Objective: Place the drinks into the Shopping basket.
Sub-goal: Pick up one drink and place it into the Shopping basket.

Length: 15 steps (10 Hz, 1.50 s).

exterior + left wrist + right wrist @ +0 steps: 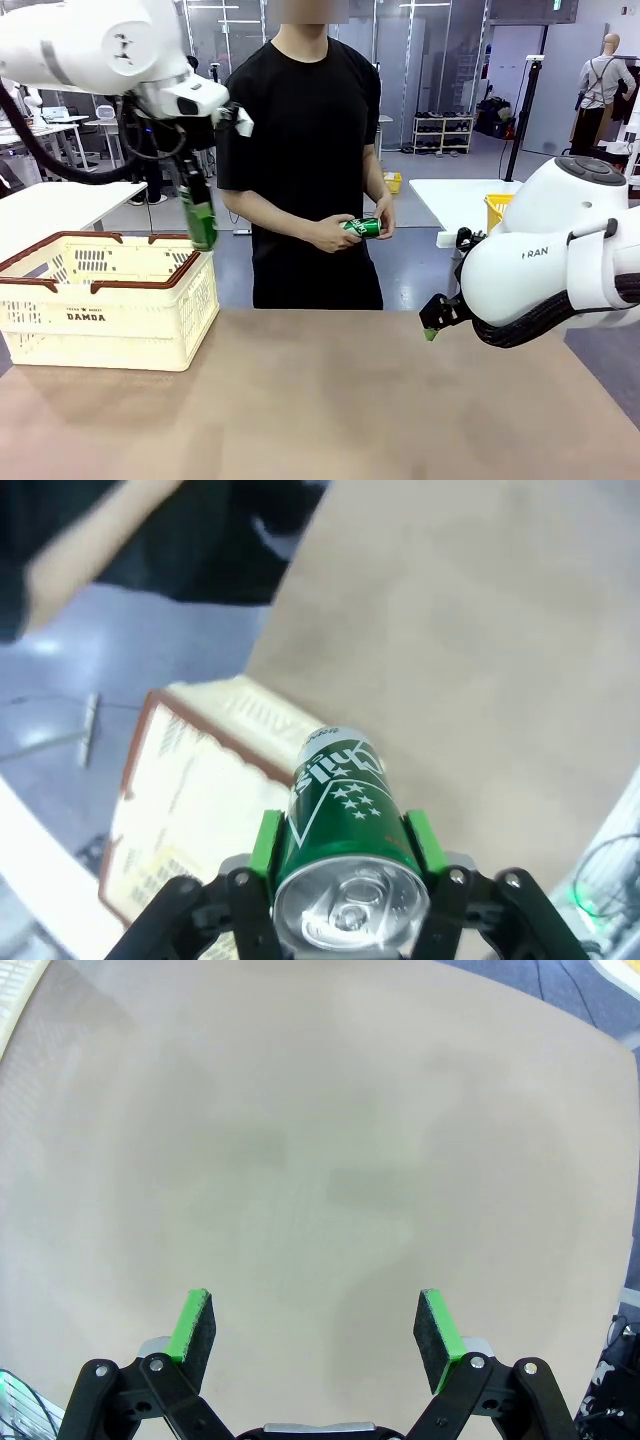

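Shopping basket (130,320): left end cut by frame edge; inside hidden behind near wall.
Person's green can (362,227): partly covered by the hands (330,236).
Right gripper (432,326): front view, largely hidden behind its own arm.

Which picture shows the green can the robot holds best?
The left wrist view: the green can is close up between the left gripper's pads, print and top clear. The front view shows it small, above the basket's edge. The right wrist view faces the table.

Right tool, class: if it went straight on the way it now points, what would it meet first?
Probably the bare table; the open right tool faces it with nothing visible between.
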Each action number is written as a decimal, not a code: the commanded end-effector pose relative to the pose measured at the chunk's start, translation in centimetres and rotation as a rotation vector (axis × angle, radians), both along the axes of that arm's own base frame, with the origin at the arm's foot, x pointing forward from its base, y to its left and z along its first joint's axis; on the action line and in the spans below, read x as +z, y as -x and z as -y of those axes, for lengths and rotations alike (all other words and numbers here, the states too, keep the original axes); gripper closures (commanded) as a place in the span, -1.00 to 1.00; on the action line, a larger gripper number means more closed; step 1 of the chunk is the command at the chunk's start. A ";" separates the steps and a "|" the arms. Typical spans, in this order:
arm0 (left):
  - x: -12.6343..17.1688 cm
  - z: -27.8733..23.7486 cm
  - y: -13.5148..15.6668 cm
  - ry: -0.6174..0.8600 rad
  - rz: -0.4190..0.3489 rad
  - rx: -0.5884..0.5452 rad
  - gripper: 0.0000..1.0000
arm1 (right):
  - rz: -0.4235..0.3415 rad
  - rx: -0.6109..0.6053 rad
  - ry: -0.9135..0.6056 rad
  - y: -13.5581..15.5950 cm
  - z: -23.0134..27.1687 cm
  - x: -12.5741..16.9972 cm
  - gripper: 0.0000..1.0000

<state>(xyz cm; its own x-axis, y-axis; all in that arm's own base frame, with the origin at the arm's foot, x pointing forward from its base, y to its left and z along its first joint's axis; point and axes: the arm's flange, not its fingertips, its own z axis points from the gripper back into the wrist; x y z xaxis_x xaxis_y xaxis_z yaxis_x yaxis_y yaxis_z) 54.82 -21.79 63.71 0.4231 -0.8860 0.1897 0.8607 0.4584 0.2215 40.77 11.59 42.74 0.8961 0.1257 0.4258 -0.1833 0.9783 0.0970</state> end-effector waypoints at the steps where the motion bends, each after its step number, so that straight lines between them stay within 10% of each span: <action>1: 0.1 -4.5 -2.1 0.052 0.044 0.197 -0.16 | -0.001 -0.001 -0.005 0.0 0.0 0.0 -1.00; 6: -1.5 -14.7 -6.3 0.158 0.043 0.523 -0.16 | -0.001 -0.001 -0.005 0.0 0.0 0.0 -1.00; 15: -7.3 -26.6 -6.6 0.312 0.018 0.729 -0.16 | -0.001 -0.001 -0.005 0.0 0.0 0.0 -1.00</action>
